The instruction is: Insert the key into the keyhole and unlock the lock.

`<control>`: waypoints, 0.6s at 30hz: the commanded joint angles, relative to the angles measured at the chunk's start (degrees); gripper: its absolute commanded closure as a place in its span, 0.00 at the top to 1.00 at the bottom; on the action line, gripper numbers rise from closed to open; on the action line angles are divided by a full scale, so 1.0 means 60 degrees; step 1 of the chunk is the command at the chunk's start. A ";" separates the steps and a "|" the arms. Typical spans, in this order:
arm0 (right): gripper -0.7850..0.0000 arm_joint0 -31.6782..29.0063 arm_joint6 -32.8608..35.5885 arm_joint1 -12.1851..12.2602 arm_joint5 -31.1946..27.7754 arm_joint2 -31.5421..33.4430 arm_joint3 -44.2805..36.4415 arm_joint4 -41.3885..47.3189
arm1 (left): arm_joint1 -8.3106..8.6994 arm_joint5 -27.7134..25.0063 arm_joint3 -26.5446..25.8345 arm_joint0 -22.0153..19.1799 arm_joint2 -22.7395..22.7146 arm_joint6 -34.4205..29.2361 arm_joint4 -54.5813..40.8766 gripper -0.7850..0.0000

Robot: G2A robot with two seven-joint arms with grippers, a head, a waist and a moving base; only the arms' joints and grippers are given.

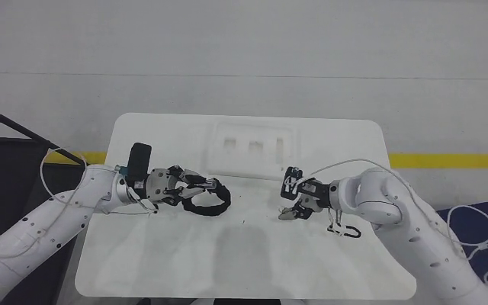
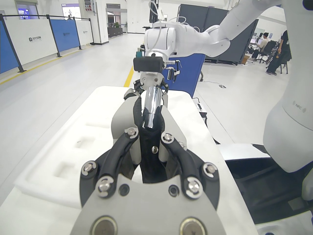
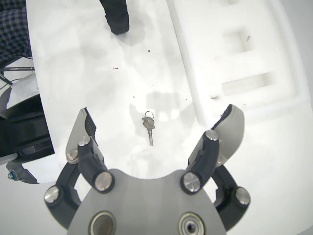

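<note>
My left gripper (image 1: 192, 188) is shut on a black cable lock (image 1: 211, 200), held high above the left half of the white table (image 1: 152, 259). In the left wrist view the lock's chrome cylinder (image 2: 152, 106) sticks out from between the closed fingers (image 2: 122, 123) and points toward the other arm. A small silver key (image 3: 149, 127) with a ring lies flat on the table. My right gripper (image 3: 156, 112) hangs open right above it, one finger on each side, touching nothing. From the top, that gripper (image 1: 290, 213) is right of the table's centre.
A white foam tray (image 1: 255, 149) with several recesses lies at the back of the table, close beside the right gripper's finger (image 3: 231, 116). A small black hook-shaped piece (image 1: 347, 230) is fixed to the right arm's wrist. The table's front edge is near.
</note>
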 commanded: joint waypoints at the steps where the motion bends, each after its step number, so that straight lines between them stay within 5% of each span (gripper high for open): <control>1: 1.00 0.0136 0.0050 -0.0045 -0.0178 -0.0272 0.0143 -0.0278 | -0.0007 0.0000 0.0006 -0.0010 0.0012 0.0001 0.0011 0.00; 6: 1.00 0.0379 -0.0100 -0.0162 -0.0343 -0.0785 0.0453 -0.0887 | -0.0007 0.0000 0.0006 -0.0010 0.0012 0.0001 0.0011 0.00; 18: 0.81 0.0765 -0.0181 -0.0419 -0.0491 -0.1812 0.0909 -0.2056 | -0.0007 0.0000 0.0006 -0.0010 0.0012 0.0001 0.0011 0.00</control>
